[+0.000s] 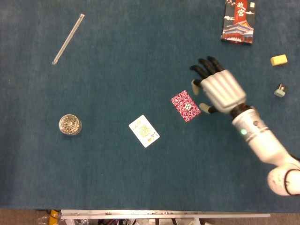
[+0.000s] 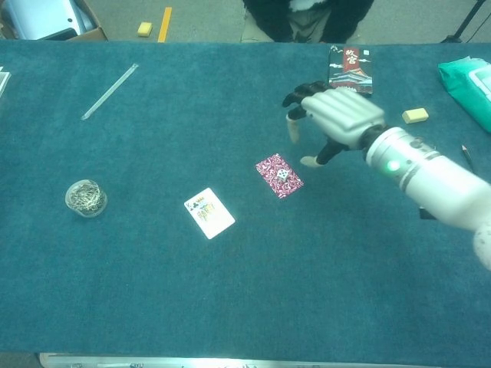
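1. The right hand (image 1: pixel 219 89) is over the blue-green table cloth (image 1: pixel 140 187), just to the right of the red-backed card (image 1: pixel 185 106). In the chest view the same hand (image 2: pixel 337 116) is seen above and to the right of that card (image 2: pixel 279 175).
2. The fingers (image 1: pixel 206 65) of the right hand are spread apart and a little bent, and they hold nothing. The thumb tip is very near the right edge of the red-backed card, but I cannot tell if it touches the card.
3. The red-backed card lies flat near the middle of the table, face down, turned at an angle.
4. The face-up card (image 1: pixel 144 131) lies flat to the lower left of the red-backed card, with a gap between them. In the chest view it (image 2: pixel 209 213) shows a small colored figure on a white face.
5. The left hand is not seen in the head view or in the chest view.
6. The card box (image 1: pixel 239 21), dark with red and white print, lies at the far right part of the table, a short way beyond the fingers of the right hand.
7. The yellow block (image 1: pixel 279 60) and the small grey-green object (image 1: pixel 279 90) lie at the right edge of the table, to the right of the hand.
8. The clear rod (image 1: pixel 68 39) lies slanted at the far left part of the table.
9. The round clear container (image 1: pixel 70 124) stands at the left side; it has small metal pieces inside.
10. In the chest view a green packet (image 2: pixel 468 80) is at the far right edge, and a thin pencil (image 2: pixel 465 152) lies below it, partly hidden by the right arm.
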